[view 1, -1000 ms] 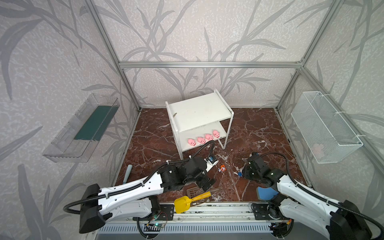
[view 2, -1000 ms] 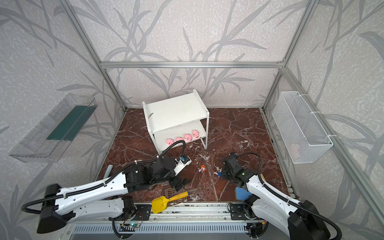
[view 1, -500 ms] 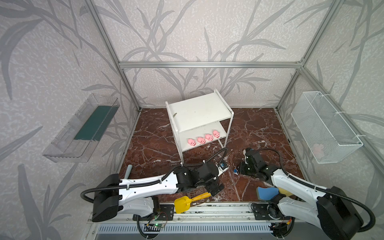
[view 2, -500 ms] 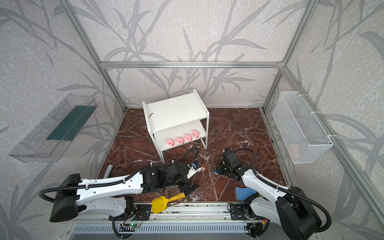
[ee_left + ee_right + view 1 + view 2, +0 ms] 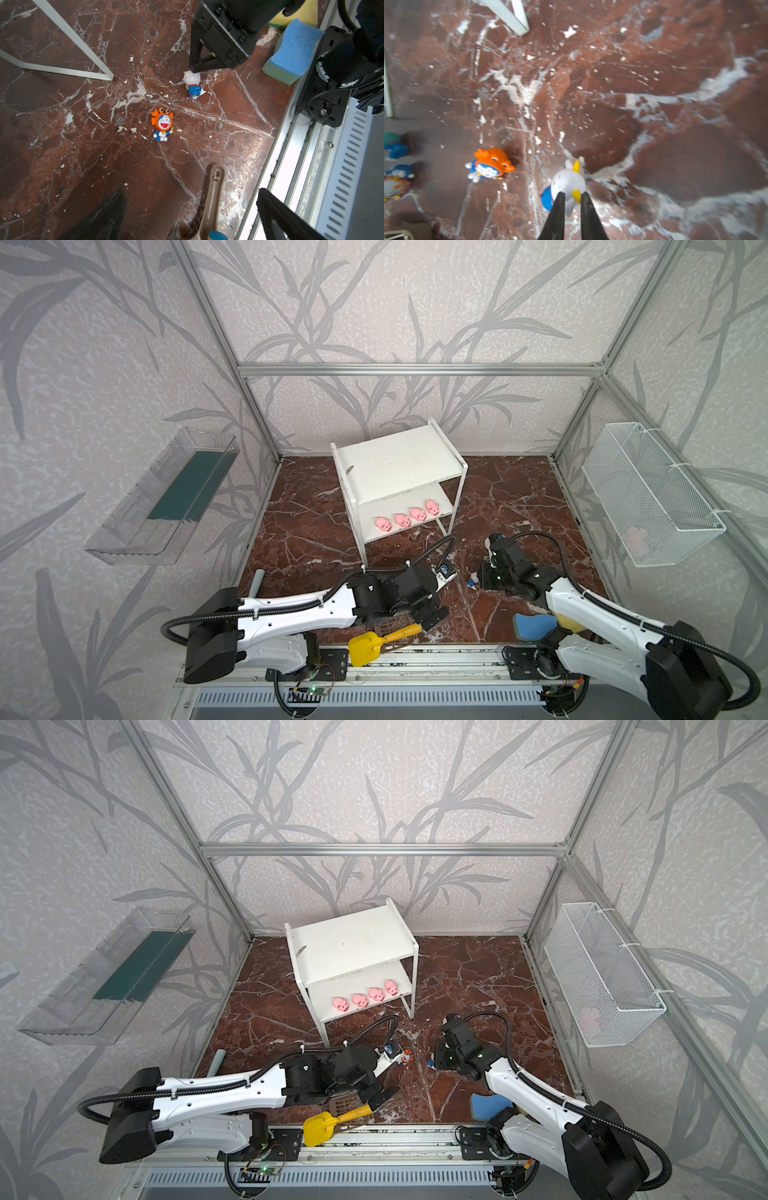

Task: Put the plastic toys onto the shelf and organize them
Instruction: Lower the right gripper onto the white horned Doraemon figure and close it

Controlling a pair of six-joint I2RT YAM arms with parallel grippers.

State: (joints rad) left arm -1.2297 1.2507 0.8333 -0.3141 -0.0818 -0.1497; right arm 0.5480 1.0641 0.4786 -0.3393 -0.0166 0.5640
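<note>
Four pink plastic pigs (image 5: 405, 519) line the lower board of the white two-tier shelf (image 5: 399, 464); four cartoon figurines (image 5: 491, 164) unshelved. Right gripper (image 5: 572, 199) nearly shut at the white-headed blue figurine (image 5: 566, 182) (left gripper (image 5: 190, 195) wide apart, empty).

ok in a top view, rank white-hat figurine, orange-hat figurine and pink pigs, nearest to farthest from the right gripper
1. white-hat figurine, at the right gripper's fingertips
2. orange-hat figurine, on the floor just leftward
3. pink pigs, farther back on the shelf lower board
</note>
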